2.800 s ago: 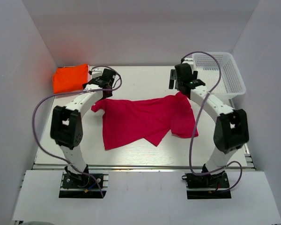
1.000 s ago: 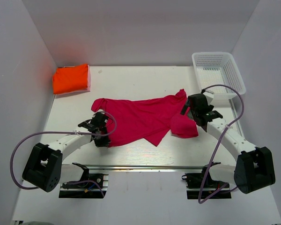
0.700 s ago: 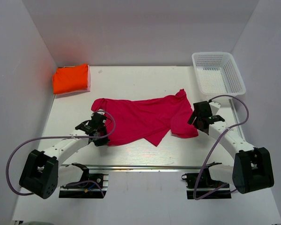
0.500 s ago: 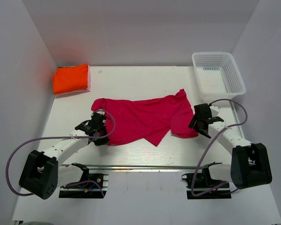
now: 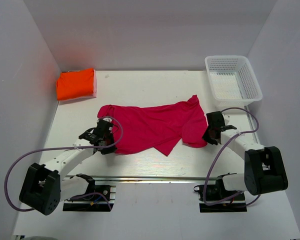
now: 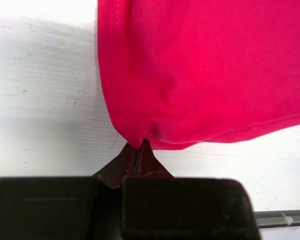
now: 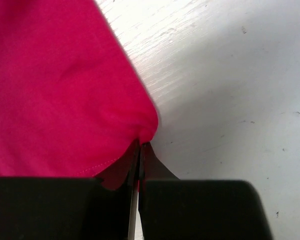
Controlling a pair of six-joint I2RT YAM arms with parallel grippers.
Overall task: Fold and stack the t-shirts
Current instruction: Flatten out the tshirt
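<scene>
Both arms have dropped back from the far side to the near edge of the cloth since the earliest frame, and the right gripper (image 5: 208, 135) went from wide to closed in the last second. Nearest: left gripper (image 5: 103, 142) pinched tight on the near-left hem corner of the pink shirt (image 5: 150, 127); its wrist view shows the cloth tip caught between the fingertips. Right gripper likewise clamped on the near-right corner, fabric nipped at the tips. Pink shirt lies mid-table, spread but wrinkled, right side bunched. No fold made yet. Far-left corner: orange shirt (image 5: 76, 84) already a folded rectangle, so that one looks done. Left to do, by my read: flatten pink, fold it, stack it with orange. Room: bare table (image 5: 150, 85) beyond the shirt is open for a stretch or fold-over. Near side is tight, with the table's front edge close behind both grippers. Basket (image 5: 233, 58) sits far right, close to the shirt's far-right corner.
</scene>
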